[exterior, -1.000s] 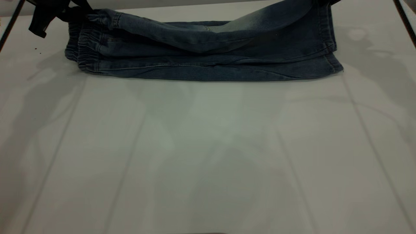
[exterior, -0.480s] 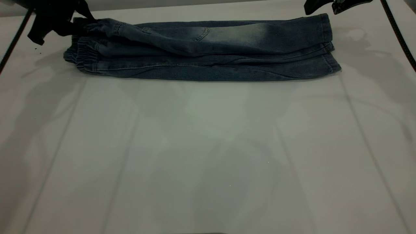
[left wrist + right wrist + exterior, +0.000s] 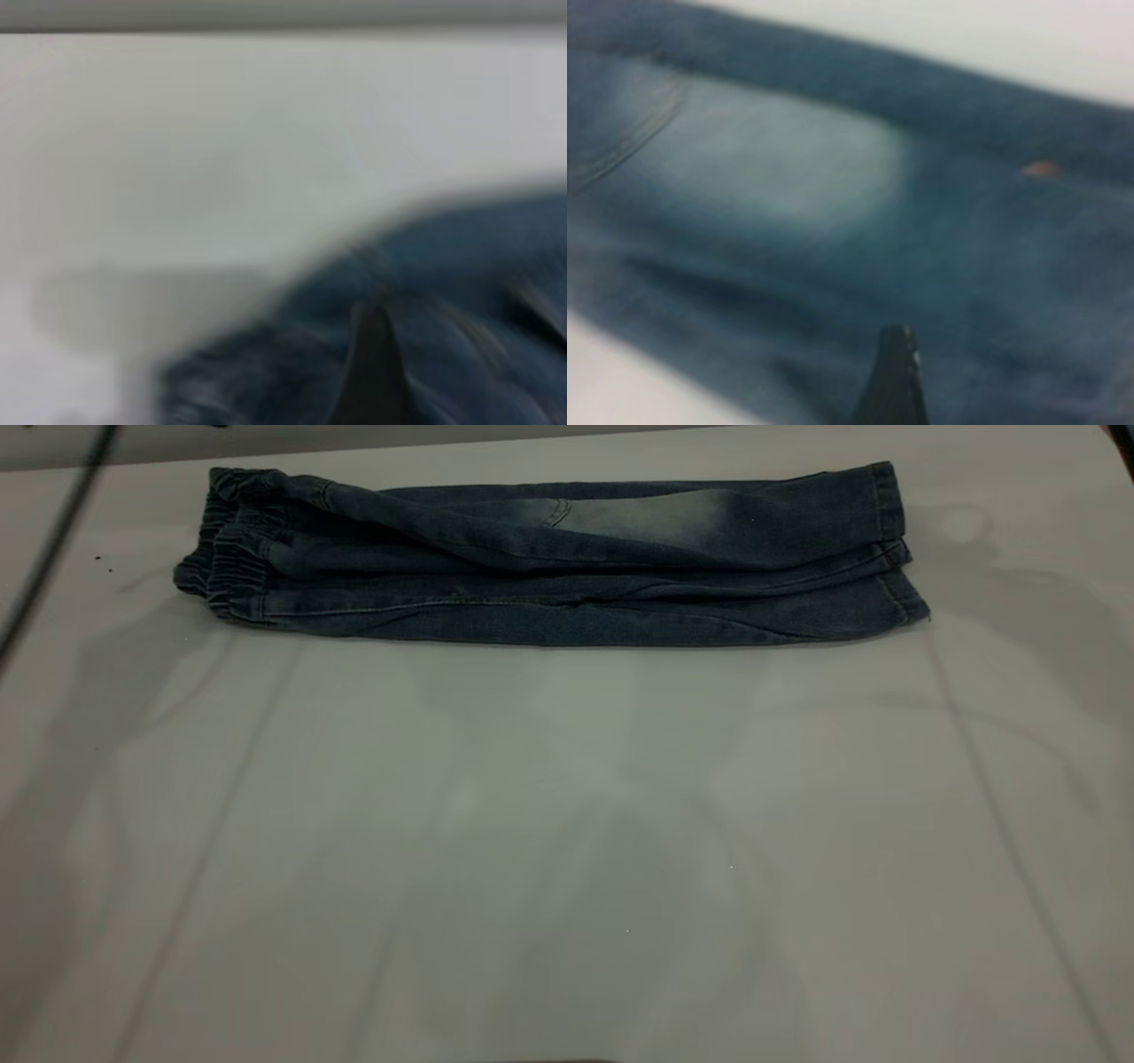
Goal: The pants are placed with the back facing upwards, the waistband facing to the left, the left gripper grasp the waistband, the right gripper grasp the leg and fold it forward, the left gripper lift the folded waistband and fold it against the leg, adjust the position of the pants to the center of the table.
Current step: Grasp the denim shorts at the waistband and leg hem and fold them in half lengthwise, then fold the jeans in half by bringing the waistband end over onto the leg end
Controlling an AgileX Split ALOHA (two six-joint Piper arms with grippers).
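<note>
One dark finger of the left gripper shows in the left wrist view, low in the frame, above blurred denim; whether this gripper is parted or closed cannot be told. One dark finger of the right gripper shows likewise in the right wrist view, over darker denim below and to the right of a pale faded oval on the cloth; its state also cannot be told. Neither gripper appears in the exterior view; a thin dark cable crosses the upper left corner there, and another dark piece shows at the upper right corner.

One pair of pants lies folded lengthwise into a long narrow band along the far edge of the desk. The gathered waistband forms the left end, bunched in pleats. The leg lies on top, running rightward, with a pale faded patch and one curved pocket seam near its middle. Two stitched hems stack at the right end: the upper sits slightly farther back, the lower juts out toward the near side.

The near part of the desk bears only soft shadows and faint straight lines. A few small dark specks lie left of the waistband.
</note>
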